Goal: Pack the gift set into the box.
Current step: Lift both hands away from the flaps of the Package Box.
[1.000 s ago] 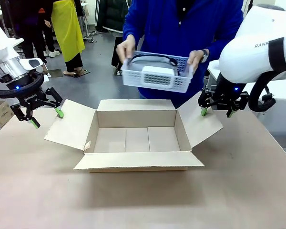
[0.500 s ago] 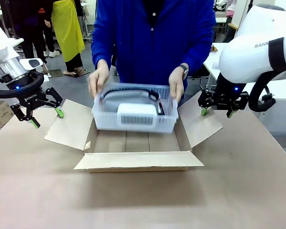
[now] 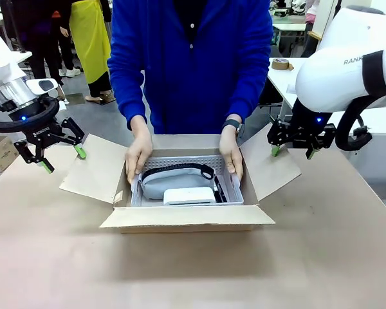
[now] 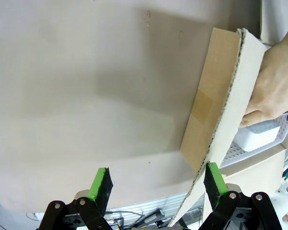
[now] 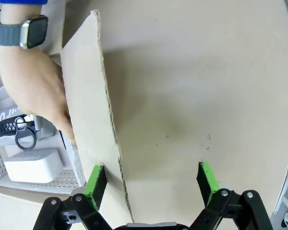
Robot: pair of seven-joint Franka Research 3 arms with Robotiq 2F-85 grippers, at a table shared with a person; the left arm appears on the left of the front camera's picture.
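The brown cardboard box (image 3: 186, 217) stands open in the middle of the table, all flaps spread. Inside it sits the white perforated basket (image 3: 180, 158) holding the grey pouch (image 3: 174, 181), its black strap, the flat white case (image 3: 189, 196) and a dark slim item (image 3: 219, 190). A person's hands (image 3: 138, 154) hold the basket's two ends. My left gripper (image 3: 64, 159) hangs open at the left flap (image 4: 216, 96), whose edge runs between its fingers (image 4: 158, 184). My right gripper (image 3: 293, 152) is open over the right flap (image 5: 86, 96), which passes inside its left finger (image 5: 151, 179).
The person in blue stands at the far edge, a watch (image 5: 21, 31) on one wrist. A small cardboard box (image 3: 0, 151) sits beyond the table's left end. A tape roll (image 3: 282, 64) lies on a white table behind. Bare brown tabletop (image 3: 193, 270) lies in front of the box.
The person has lowered the basket from above the box down into it. Both grippers stay where they were, open.
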